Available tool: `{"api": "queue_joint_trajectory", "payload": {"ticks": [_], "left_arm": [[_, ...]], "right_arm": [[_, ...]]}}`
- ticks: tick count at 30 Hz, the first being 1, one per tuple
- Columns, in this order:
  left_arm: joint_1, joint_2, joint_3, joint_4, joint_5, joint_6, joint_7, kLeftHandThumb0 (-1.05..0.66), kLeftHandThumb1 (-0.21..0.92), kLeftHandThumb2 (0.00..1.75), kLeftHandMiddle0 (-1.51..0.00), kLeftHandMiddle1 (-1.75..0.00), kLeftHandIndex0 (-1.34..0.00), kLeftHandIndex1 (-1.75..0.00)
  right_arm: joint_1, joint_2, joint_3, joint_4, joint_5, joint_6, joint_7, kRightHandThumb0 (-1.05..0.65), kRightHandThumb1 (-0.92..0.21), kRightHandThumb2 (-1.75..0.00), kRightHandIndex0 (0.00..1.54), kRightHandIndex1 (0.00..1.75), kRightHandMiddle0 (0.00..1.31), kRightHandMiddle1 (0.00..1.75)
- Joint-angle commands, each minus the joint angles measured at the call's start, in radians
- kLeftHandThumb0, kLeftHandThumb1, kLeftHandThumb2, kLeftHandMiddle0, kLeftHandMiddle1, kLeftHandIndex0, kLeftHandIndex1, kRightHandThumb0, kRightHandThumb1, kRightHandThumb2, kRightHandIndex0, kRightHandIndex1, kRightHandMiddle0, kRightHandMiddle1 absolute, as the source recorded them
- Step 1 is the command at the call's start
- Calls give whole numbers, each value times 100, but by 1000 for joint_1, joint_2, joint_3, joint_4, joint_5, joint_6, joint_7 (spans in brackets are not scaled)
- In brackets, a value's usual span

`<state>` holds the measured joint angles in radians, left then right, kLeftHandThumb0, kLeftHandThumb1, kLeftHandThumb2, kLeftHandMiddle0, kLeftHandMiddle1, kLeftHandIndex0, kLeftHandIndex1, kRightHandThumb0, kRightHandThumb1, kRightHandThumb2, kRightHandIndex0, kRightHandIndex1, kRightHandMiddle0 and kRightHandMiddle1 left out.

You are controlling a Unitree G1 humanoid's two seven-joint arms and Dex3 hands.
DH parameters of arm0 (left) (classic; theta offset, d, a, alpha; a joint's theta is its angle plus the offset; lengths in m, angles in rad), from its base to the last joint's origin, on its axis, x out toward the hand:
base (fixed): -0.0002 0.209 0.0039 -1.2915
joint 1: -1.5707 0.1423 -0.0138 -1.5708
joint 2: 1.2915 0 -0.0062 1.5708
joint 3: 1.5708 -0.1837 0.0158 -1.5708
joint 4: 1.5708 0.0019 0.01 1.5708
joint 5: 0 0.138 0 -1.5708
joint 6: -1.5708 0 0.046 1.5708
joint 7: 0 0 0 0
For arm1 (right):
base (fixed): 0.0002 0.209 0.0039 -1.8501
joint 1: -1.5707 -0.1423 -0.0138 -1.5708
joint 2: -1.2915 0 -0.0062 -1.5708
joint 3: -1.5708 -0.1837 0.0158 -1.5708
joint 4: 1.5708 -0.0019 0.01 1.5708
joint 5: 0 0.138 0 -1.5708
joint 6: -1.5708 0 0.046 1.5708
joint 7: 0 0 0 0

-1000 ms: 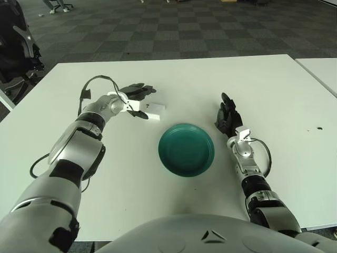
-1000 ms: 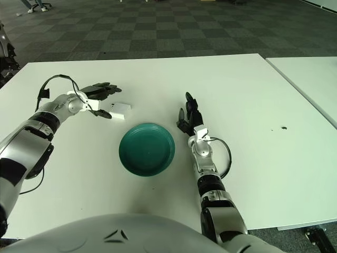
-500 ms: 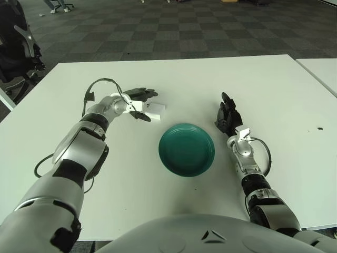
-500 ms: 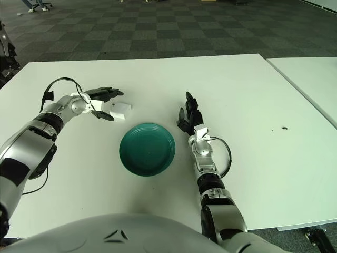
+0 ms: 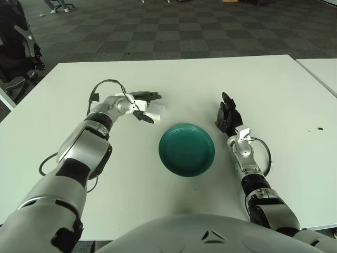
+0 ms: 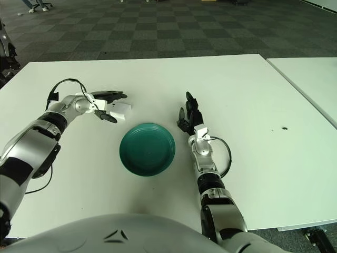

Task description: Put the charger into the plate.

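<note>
A broad white rectangular table (image 5: 174,79) lay before me, with a dark grey checkered carpet floor (image 5: 174,26) beyond its far edge and a second white table (image 5: 321,71) cut off at 3 o'clock. A round teal plate (image 5: 186,149) sat near the middle of the table, nothing in it.

My left hand (image 5: 141,105) was at 10 o'clock of the plate, its dark fingers (image 5: 150,96) spread above and below a small white block-shaped charger (image 5: 155,109), bracketing it. I could not tell whether the fingertips were actually pressing the charger or only close beside it. The charger rested on the table, well apart from the plate's rim.

My right hand (image 5: 227,116) rested at 2 o'clock of the plate, fingers relaxed and pointing away from me, holding nothing.

The charger's near side was partly hidden by my lower finger, and my own grey torso cut off the table's near edge
</note>
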<state>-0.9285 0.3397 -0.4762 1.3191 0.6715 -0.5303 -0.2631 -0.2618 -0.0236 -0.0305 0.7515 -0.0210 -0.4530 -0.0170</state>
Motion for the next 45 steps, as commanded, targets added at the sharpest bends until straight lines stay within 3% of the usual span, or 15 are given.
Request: {"api": "queue_joint_trajectory", "payload": {"ticks": [1, 13, 26, 28, 29, 30, 36, 37, 38, 42, 45], "left_arm": [[-34, -22, -7, 17, -2, 36, -10, -105, 92, 32, -1, 0, 0, -51], [11, -83, -52, 39, 36, 117, 52, -105, 92, 33, -9, -3, 0, -75], [59, -102, -133, 61, 98, 239, 157, -104, 92, 39, -22, -8, 0, -86], [68, -104, -149, 63, 112, 257, 189, -104, 92, 40, -12, -49, -2, -92], [74, -105, -158, 65, 119, 266, 208, -104, 92, 40, -10, -58, -3, -94], [78, -106, -163, 65, 123, 272, 221, -104, 92, 39, -6, -80, -5, -105], [122, -98, -192, 79, 146, 309, 298, -90, 92, 29, -1, -153, -7, -145], [127, -98, -192, 80, 145, 321, 317, -78, 90, 27, -12, -161, -7, -155], [130, -98, -191, 81, 143, 328, 330, -70, 86, 38, -19, -164, -13, -159], [135, -115, -160, 78, 111, 356, 377, -19, 45, 108, -52, -166, -37, -171], [141, -121, -144, 76, 95, 363, 401, -8, 32, 126, -63, -163, -44, -173]], "right_arm": [[133, 22, 3, 162, -6, 92, -7, -94, -92, -86, 7, 0, 0, 14], [136, 25, 2, 159, -3, 87, -4, -93, -92, -86, 8, 1, 0, 14], [157, 28, 3, 123, 1, 89, 8, -91, -92, -88, 8, 0, 0, 14], [159, 27, 4, 118, 1, 90, 9, -90, -92, -88, 8, 0, 0, 13], [161, 27, 4, 115, 1, 90, 9, -90, -92, -88, 8, 0, 0, 13], [163, 27, 4, 113, 1, 89, 10, -90, -92, -88, 8, 0, 0, 13], [169, 27, 3, 99, 3, 91, 16, -91, -92, -88, 7, 0, 0, 11], [170, 27, 3, 95, 4, 92, 18, -91, -92, -88, 7, 0, 0, 11], [171, 27, 3, 92, 5, 92, 19, -91, -92, -88, 7, 0, 0, 11], [173, 25, -2, 87, 8, 98, 19, -91, -92, -88, 8, 0, 0, 11], [172, 25, -5, 89, 9, 102, 18, -90, -92, -88, 8, 0, 0, 11]]}}
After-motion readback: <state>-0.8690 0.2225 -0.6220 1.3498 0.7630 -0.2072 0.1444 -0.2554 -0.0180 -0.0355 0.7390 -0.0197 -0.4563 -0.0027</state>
